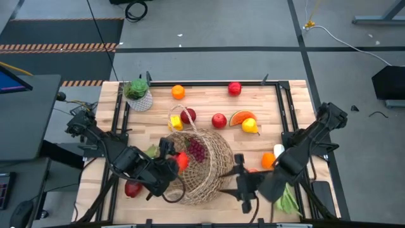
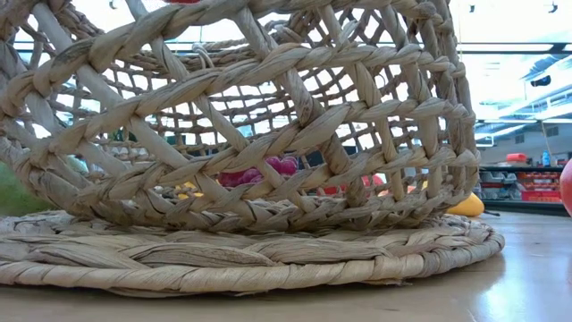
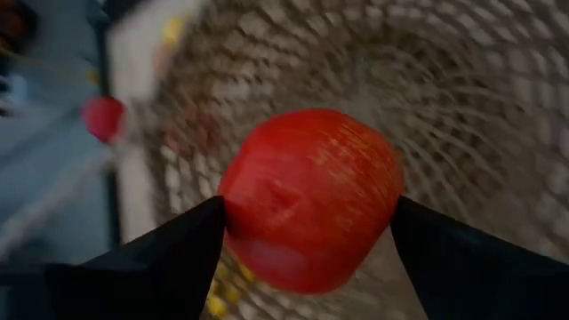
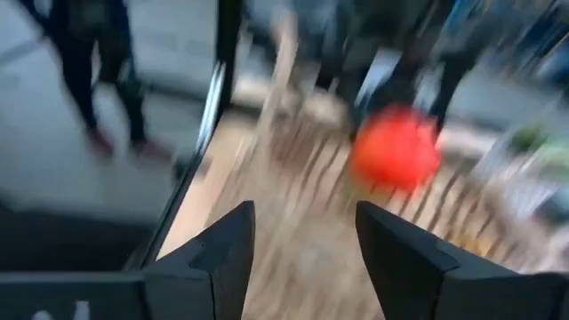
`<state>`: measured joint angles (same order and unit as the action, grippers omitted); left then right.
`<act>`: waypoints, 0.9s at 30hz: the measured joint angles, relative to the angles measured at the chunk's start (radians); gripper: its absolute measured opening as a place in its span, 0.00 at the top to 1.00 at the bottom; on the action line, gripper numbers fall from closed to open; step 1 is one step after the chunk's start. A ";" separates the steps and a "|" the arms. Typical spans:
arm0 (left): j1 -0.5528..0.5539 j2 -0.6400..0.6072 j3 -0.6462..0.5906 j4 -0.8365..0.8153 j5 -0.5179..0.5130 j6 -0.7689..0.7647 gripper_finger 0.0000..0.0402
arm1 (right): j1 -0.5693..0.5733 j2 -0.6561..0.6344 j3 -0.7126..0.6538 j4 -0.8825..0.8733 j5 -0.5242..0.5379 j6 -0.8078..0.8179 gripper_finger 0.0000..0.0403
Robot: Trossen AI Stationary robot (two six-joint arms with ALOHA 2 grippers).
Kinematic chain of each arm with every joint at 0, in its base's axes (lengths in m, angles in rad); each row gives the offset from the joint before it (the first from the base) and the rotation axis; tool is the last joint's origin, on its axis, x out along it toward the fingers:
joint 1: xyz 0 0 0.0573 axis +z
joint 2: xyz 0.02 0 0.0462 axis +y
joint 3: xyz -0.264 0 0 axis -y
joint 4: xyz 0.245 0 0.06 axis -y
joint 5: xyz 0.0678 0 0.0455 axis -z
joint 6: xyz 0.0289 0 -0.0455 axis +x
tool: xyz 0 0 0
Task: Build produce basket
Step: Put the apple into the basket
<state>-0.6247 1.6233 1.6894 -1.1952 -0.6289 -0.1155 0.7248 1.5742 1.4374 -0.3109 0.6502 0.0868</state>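
The basket [image 1: 202, 168] sits at the table's [image 1: 291, 136] near edge, between both arms. From table height its weave fills the frame, showing purple grapes [image 2: 268, 170] low inside. The left gripper [image 1: 174, 161] is over the basket's left rim, clamped on a red apple [image 3: 307, 200]; only its wrist view shows that hold plainly. The right gripper [image 4: 302, 244], beside the basket's right side, stands parted and empty.

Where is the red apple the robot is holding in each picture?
High view: red apple in the left gripper, at the basket rim.
Low view: not visible.
Left wrist view: apple between the fingers.
Right wrist view: red blur, likely it.
Shared landmark: the basket.
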 joint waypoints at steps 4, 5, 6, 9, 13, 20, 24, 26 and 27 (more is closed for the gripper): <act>0.000 0.000 0.000 0.099 -0.059 0.138 0.21 | -0.048 -0.003 0.001 0.204 -0.016 -0.221 0.51; 0.000 0.000 0.000 0.114 -0.059 0.161 0.21 | -0.062 -0.003 0.001 0.229 -0.019 -0.251 0.51; 0.000 0.000 0.000 0.124 -0.060 0.182 0.21 | -0.077 -0.003 0.001 0.242 -0.019 -0.266 0.51; 0.000 0.000 0.000 0.139 -0.087 0.206 0.21 | -0.125 -0.002 0.000 0.241 -0.024 -0.258 0.51; 0.000 0.000 0.000 0.141 -0.093 0.211 0.21 | -0.186 0.012 0.000 0.271 -0.089 -0.221 0.51; 0.000 0.000 0.000 0.232 -0.095 0.280 0.21 | -0.263 0.098 -0.001 0.339 -0.184 -0.216 0.51; 0.000 -0.001 -0.001 0.239 -0.089 0.286 0.21 | -0.277 0.141 0.000 0.308 -0.176 -0.221 0.51; -0.003 -0.003 0.001 0.250 -0.098 0.286 0.21 | -0.281 0.156 -0.002 0.265 -0.164 -0.219 0.52; -0.005 -0.004 0.001 0.249 -0.098 0.287 0.21 | -0.286 0.165 -0.001 0.266 -0.157 -0.214 0.52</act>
<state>-0.6294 1.6192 1.6905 -0.9458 -0.7273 0.1719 0.4390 1.7390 1.4361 -0.0453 0.4927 -0.1272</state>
